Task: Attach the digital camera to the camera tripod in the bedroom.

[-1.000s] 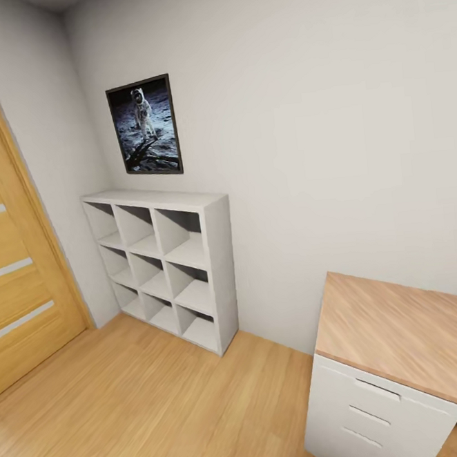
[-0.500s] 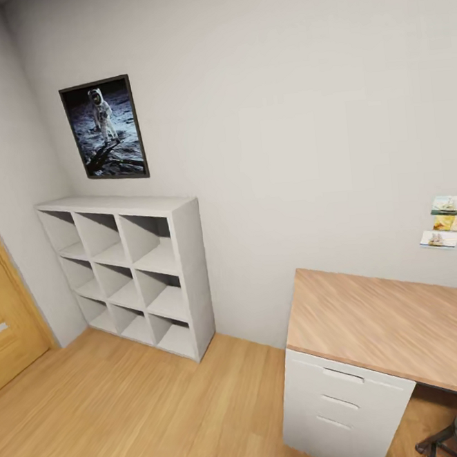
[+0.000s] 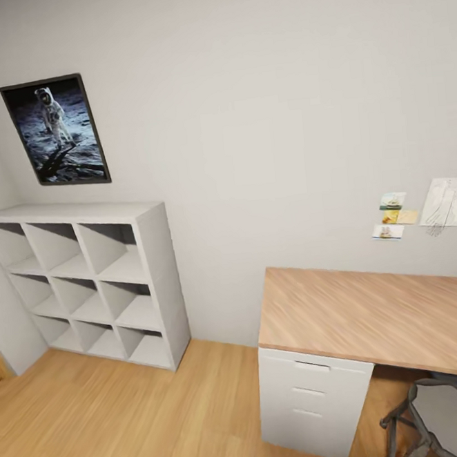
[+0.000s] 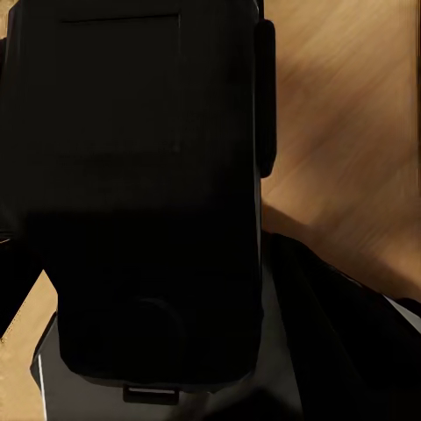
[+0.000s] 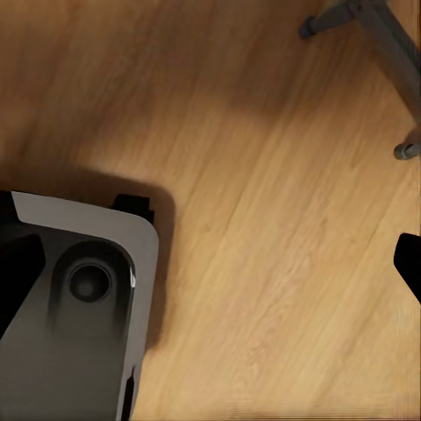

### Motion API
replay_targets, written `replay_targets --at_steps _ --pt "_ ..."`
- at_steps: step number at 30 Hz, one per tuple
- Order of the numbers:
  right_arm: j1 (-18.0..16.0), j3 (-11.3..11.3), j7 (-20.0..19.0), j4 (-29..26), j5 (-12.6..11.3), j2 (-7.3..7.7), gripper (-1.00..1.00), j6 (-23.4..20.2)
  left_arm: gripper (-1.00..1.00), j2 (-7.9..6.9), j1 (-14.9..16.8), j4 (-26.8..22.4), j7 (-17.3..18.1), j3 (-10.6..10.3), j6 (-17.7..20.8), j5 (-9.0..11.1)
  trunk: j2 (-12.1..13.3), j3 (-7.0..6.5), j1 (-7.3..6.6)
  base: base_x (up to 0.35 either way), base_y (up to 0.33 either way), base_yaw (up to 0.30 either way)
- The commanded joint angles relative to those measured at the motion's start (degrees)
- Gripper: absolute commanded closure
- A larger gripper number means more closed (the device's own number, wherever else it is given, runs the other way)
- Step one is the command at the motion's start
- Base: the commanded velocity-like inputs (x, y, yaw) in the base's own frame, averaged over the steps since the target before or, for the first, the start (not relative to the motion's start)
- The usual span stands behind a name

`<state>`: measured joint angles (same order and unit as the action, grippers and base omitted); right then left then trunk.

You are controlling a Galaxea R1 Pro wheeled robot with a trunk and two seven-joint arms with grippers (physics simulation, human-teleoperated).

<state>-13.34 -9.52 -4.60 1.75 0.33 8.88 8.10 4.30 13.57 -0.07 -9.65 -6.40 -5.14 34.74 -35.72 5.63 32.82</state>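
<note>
The digital camera (image 4: 132,175) looms close in the left wrist view as a matte black box, with my left gripper (image 4: 132,114) shut on it. A slim black finger (image 4: 264,96) lies along the box's side. My right gripper (image 5: 210,272) hangs open over the wood plank floor (image 5: 263,175), one dark fingertip (image 5: 409,263) at the picture's edge and nothing between the fingers. The camera tripod is out of view. The head view faces a pale grey bedroom wall (image 3: 260,115).
A white cube shelf (image 3: 88,282) stands at the left under an astronaut poster (image 3: 55,131). A wood-topped desk (image 3: 374,313) with white drawers (image 3: 305,395) fills the right, a grey chair (image 3: 438,411) tucked beneath it. My own base (image 5: 79,298) and a chair leg (image 5: 368,22) show over the floor.
The head camera has swung to the right: the wooden door has all but left the picture, the shelf and poster sit further left, and the chair and more wall notes have come into sight.
</note>
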Motion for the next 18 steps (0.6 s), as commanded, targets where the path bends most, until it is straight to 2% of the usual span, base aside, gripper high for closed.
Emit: replay_targets --at_steps 1,10,18 --pt "-0.1 -0.2 -0.2 0.2 0.0 0.00 -1.00 0.3 1.00 0.01 0.0 0.0 -0.1 -0.5 -0.1 0.2 -0.1 0.10 0.02 0.000 0.000 -0.298" --pt "-0.1 -0.2 -0.2 0.2 0.0 0.00 -1.00 0.3 1.00 -2.33 0.0 -0.5 -0.1 -0.7 -0.2 -0.6 -0.1 0.10 0.02 0.000 0.000 -0.298" --pt "-0.1 -0.2 -0.2 0.2 0.0 -0.01 -1.00 0.4 1.00 -2.63 0.0 -0.5 -0.1 -0.7 -0.2 -0.7 -0.1 0.10 0.02 0.000 0.000 -0.298"
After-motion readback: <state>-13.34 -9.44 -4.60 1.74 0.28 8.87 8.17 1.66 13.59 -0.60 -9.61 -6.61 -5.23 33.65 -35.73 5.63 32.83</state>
